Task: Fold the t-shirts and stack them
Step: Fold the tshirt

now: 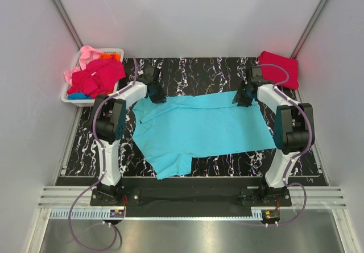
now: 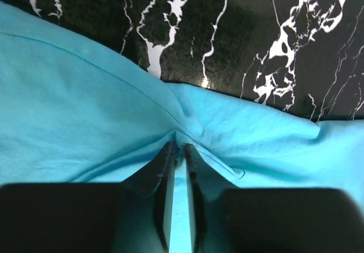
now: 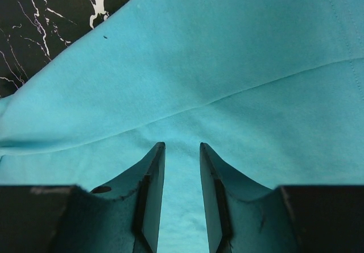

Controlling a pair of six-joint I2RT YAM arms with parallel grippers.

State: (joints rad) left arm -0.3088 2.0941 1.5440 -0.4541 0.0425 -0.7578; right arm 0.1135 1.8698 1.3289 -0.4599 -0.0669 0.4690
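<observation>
A turquoise t-shirt (image 1: 199, 125) lies spread flat across the black marbled table (image 1: 193, 71), one sleeve toward the near edge. My left gripper (image 1: 156, 98) is at the shirt's far left edge. In the left wrist view (image 2: 178, 146) its jaws are pinched on a puckered fold of the turquoise cloth (image 2: 68, 94). My right gripper (image 1: 243, 100) is at the far right edge. In the right wrist view (image 3: 182, 145) its jaws stand apart just over flat turquoise cloth (image 3: 227, 54). A crimson red t-shirt (image 1: 278, 66) lies folded at the far right corner.
A white slotted basket (image 1: 68, 96) stands on the table's far left corner. It holds a magenta-red shirt (image 1: 102, 77), a pink one (image 1: 88, 54), an orange one (image 1: 108, 55) and a bit of blue (image 1: 78, 96). White walls close in on both sides.
</observation>
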